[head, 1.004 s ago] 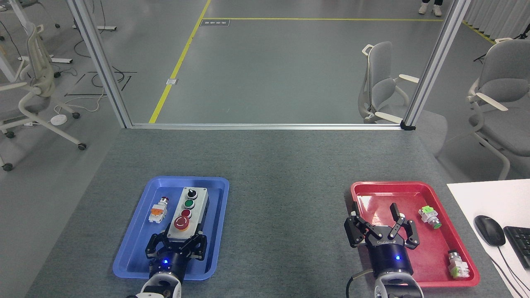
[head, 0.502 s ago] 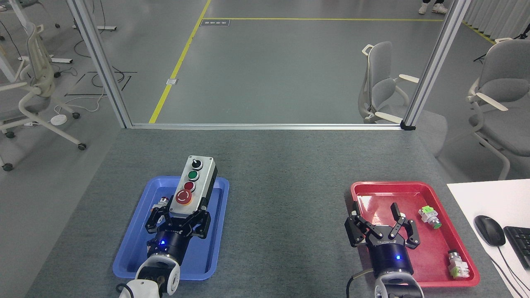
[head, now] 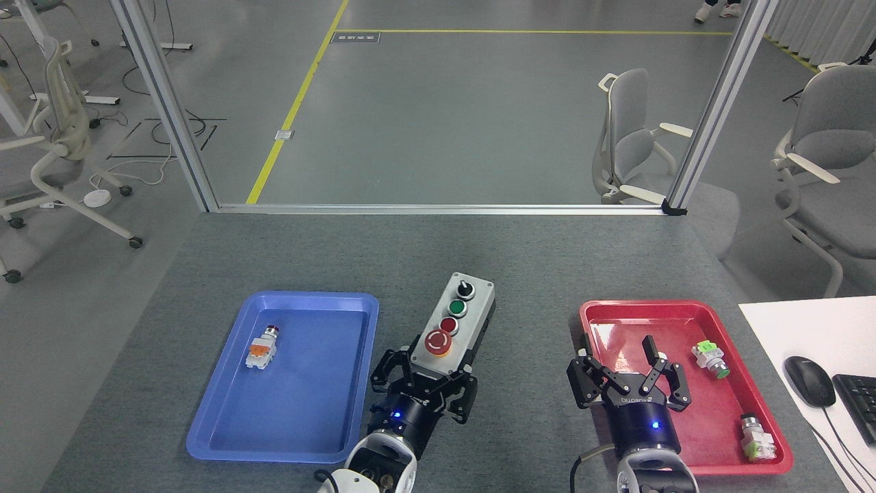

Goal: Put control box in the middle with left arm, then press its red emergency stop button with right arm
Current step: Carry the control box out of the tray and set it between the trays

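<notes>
The control box (head: 453,326) has a light-grey faceplate on a black base and points away from me, tilted slightly right. My left gripper (head: 426,380) is shut on its near end and holds it over the dark-grey tabletop middle (head: 479,253), between the two trays. The box hangs clear above the felt. The big red emergency stop button (head: 438,342) with its yellow collar is the control nearest my gripper. My right gripper (head: 624,366) stands open over the near left part of the red tray (head: 691,445), holding nothing.
A blue tray (head: 301,424) at the left holds a small orange-and-white switch (head: 263,348). Two green-and-white switches (head: 710,359) (head: 756,437) lie in the red tray. A white desk with a mouse (head: 809,381) and keyboard (head: 857,404) borders the right. An aluminium frame (head: 438,208) runs along the far edge.
My left gripper has carried the control box up out of the blue tray and rightwards to the middle of the table. The right gripper has stayed where it was, open.
</notes>
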Controlling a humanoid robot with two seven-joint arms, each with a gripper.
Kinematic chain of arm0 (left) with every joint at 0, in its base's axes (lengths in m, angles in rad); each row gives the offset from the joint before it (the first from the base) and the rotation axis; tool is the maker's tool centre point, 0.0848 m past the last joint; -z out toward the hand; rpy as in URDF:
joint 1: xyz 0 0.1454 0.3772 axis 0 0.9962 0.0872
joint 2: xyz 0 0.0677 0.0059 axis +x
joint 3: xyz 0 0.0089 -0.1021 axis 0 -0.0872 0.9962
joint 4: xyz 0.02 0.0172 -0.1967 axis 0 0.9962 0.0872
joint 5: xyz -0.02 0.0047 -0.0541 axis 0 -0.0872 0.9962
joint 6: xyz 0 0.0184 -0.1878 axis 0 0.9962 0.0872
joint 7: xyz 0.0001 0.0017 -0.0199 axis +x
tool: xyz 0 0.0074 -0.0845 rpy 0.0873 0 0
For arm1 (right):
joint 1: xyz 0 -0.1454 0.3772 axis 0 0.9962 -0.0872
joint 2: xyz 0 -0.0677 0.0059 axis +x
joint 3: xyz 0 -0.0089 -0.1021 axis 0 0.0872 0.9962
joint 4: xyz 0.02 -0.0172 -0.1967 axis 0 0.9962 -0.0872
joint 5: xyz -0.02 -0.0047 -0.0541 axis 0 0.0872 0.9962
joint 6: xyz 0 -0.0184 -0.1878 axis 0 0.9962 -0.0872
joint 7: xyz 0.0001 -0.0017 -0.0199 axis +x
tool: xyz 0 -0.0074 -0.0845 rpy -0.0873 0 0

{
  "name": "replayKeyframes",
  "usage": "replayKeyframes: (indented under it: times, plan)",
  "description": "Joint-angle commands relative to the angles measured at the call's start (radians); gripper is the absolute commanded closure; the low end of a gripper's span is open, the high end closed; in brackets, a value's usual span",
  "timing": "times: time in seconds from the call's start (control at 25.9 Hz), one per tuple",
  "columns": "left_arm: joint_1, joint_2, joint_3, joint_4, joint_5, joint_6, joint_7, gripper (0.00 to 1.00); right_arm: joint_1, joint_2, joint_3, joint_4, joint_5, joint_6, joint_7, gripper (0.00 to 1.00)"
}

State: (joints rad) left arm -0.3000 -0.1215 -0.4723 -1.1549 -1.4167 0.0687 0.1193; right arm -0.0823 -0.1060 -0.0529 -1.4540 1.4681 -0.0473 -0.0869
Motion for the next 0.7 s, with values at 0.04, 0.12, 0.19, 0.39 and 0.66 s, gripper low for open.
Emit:
replayKeyframes:
  times: [0.04,0.12,0.19,0.39,0.66]
  plan:
    - [-0.071,-0.015,-0.123,0.152,0.002,0.071,-0.003,1.00,0.003,0.000,0.007,-0.002,0.000,0.003,0.003,0.03]
    - [-0.094,-0.017,-0.152,0.204,0.005,0.080,-0.003,1.00,0.006,-0.001,0.010,-0.006,0.000,0.003,0.003,0.03]
    - [-0.108,-0.018,-0.172,0.224,0.010,0.080,-0.003,1.00,0.007,-0.001,0.010,-0.008,0.000,0.003,0.003,0.03]
    - [-0.114,-0.018,-0.241,0.231,0.013,0.082,-0.004,1.00,0.012,-0.003,0.008,-0.005,0.000,-0.003,0.003,0.03]
    - [-0.114,-0.018,-0.287,0.238,0.018,0.082,-0.004,1.00,0.012,-0.003,0.008,-0.003,0.000,-0.006,0.003,0.03]
